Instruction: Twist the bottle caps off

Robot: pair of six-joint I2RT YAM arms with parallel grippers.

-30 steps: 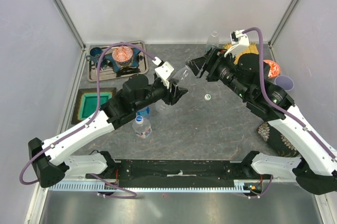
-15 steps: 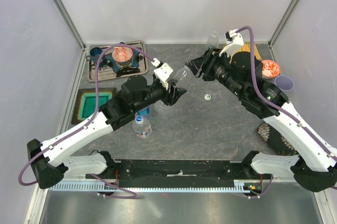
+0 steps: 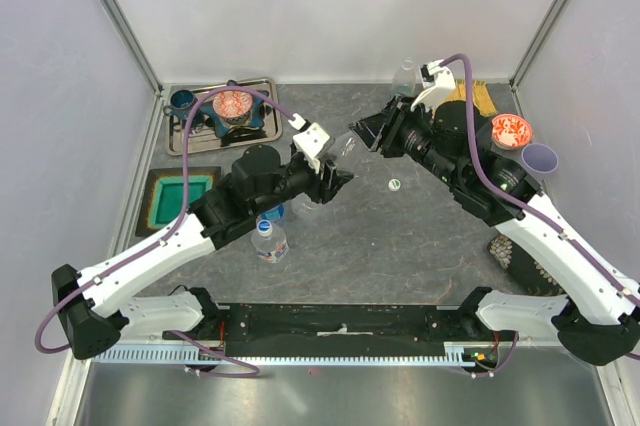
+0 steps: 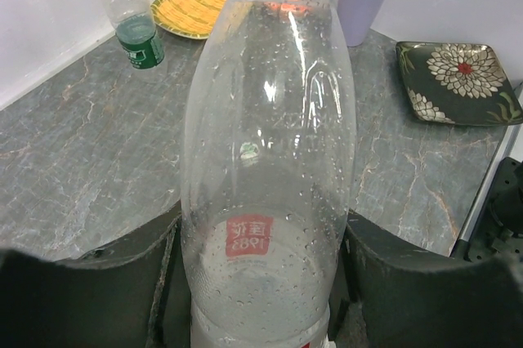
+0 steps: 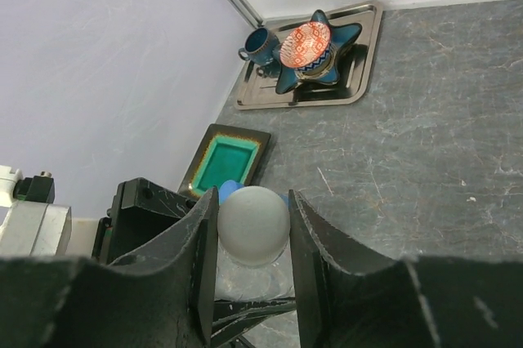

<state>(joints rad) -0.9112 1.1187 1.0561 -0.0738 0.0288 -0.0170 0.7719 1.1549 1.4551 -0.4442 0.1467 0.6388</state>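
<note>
My left gripper (image 3: 330, 178) (image 4: 261, 238) is shut on the lower body of a plain clear bottle (image 3: 340, 151) (image 4: 270, 160), which tilts toward the right arm. The right gripper (image 3: 372, 131) (image 5: 253, 217) is shut on that bottle's pale grey cap (image 5: 253, 227), with a finger against each side of it. A clear bottle with a blue-white label (image 3: 268, 239) stands below the left arm. A blue-tinted bottle (image 3: 272, 213) is partly hidden beside it. At the back wall stands a greenish bottle (image 3: 404, 76) (image 4: 131, 17). A loose cap (image 3: 394, 184) lies on the table.
A metal tray (image 3: 190, 138) with a star dish and a dark cup sits at the back left, and a green rectangular dish (image 3: 180, 196) lies near it. On the right are a lilac cup (image 3: 540, 157), an orange bowl (image 3: 510, 131), a yellow woven plate (image 3: 478, 96) and a floral plate (image 3: 520, 256).
The right gripper has moved left onto the held bottle's top and closed around the cap. The left arm and its bottle have stayed put.
</note>
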